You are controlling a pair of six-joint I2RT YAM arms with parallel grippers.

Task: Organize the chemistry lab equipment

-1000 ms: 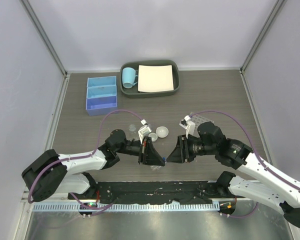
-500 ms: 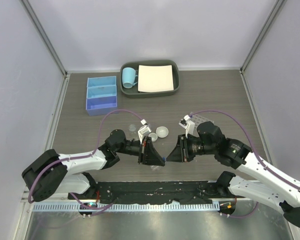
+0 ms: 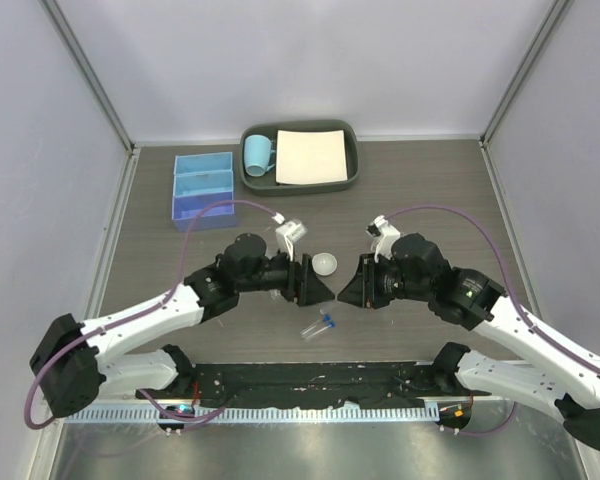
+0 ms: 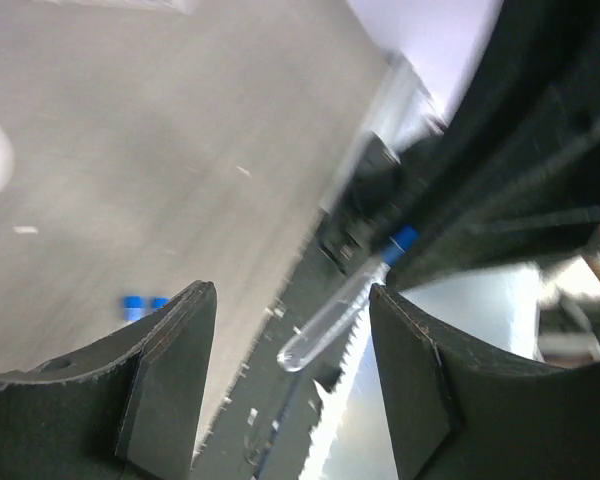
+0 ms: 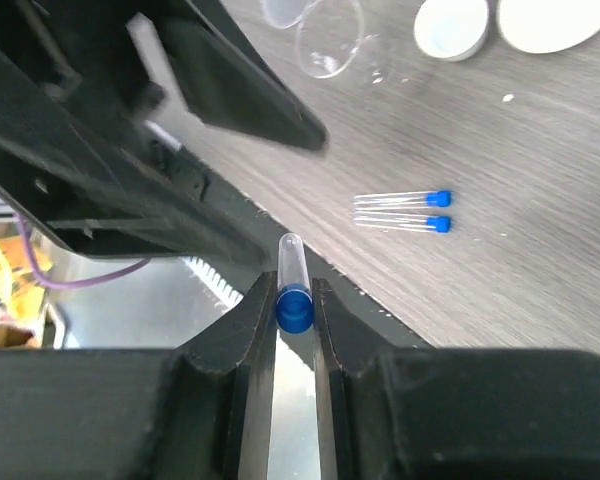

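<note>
**Ana:** Who has the tube [image 5: 290,258]?

**Ben:** The right gripper [image 5: 293,298]. It pinches the blue cap end, up off the table [image 3: 430,190].

**Ana:** Which way does it point?

**Ben:** Left, at the left gripper [image 4: 288,295]. Those jaws stand wide apart, with the clear tip between them, touching neither.

**Ana:** And the other two tubes [image 3: 318,327]?

**Ben:** Flat on the table, side by side, in the middle by the near edge. I think the right gripper must carry this one alone.

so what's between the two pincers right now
A thin blue-capped tube, shut in the right pincer at its cap end, reaches into the gap of the open left pincer. The left wrist view shows it best.
</note>
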